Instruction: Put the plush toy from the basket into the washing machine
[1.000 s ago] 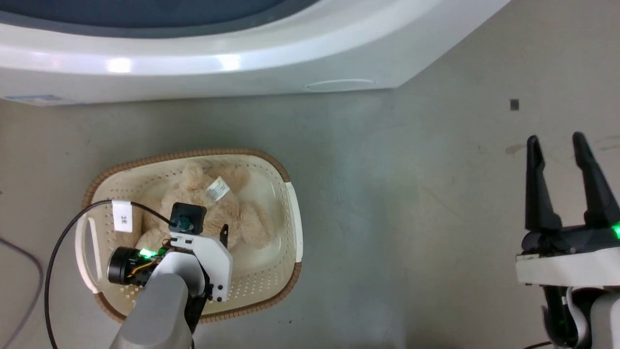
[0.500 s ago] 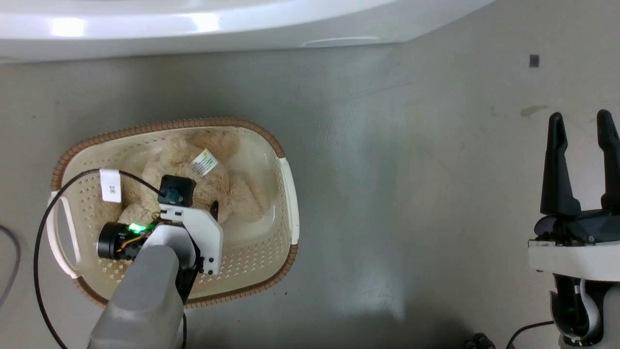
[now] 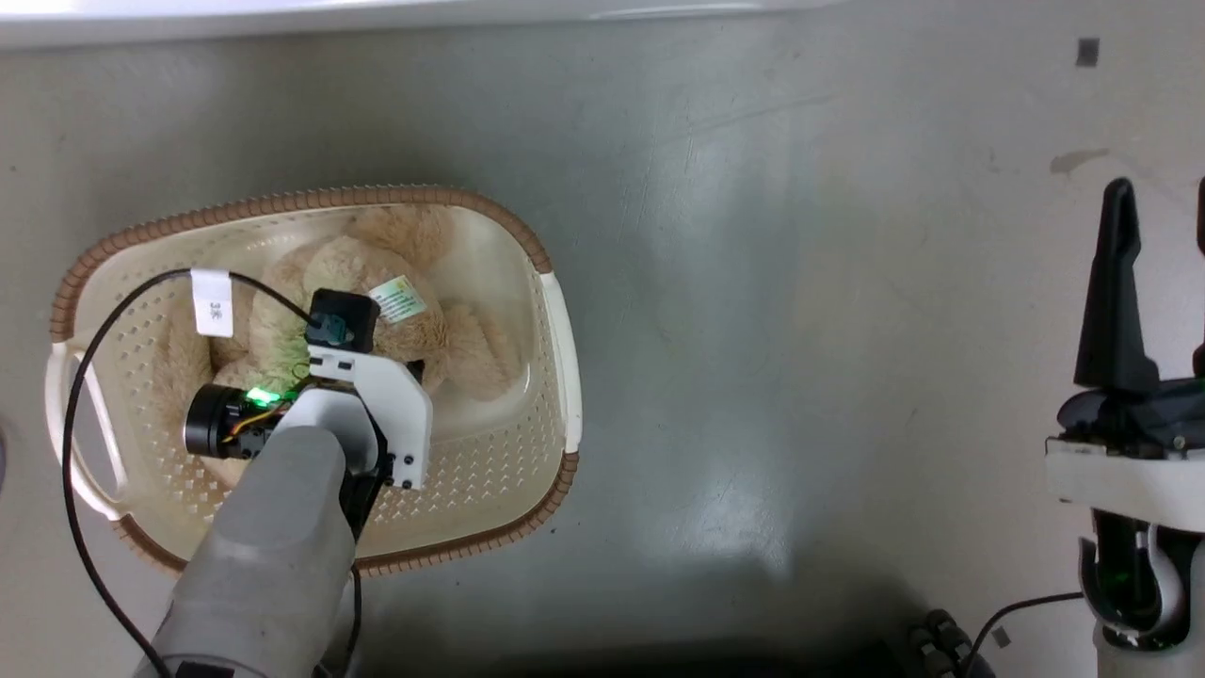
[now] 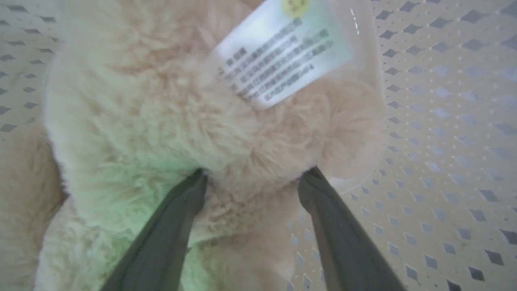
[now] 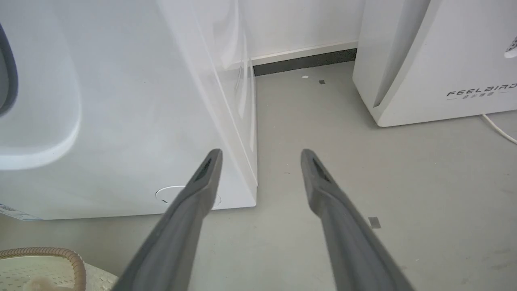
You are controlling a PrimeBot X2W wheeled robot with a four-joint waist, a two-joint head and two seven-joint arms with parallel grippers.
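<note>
- The plush toy (image 3: 348,264) lies inside the basket (image 3: 311,200), in the half nearer the washing machine (image 3: 282,14); its white-green tag (image 3: 398,298) faces up, toward the basket's middle.
- The left gripper (image 4: 254,176) is down inside the basket, over the toy; its two fingers stand wide apart, tips sunk in the fur on either side of a lump of the body just below the tag; they straddle the lump rather than pinch it.
- The basket's perforated wall shows past the toy in the left wrist view.
- The right gripper (image 3: 1160,188) hangs well apart from the basket, off to its right over the bare floor (image 3: 800,330); its fingers are spread with nothing between them.
- The washing machine stands beyond the basket's far rim; in the right wrist view its white front rises just past a corner of the basket's brown rim.
- A second white appliance (image 5: 436,60) stands farther from the basket, past the washer's corner.
</note>
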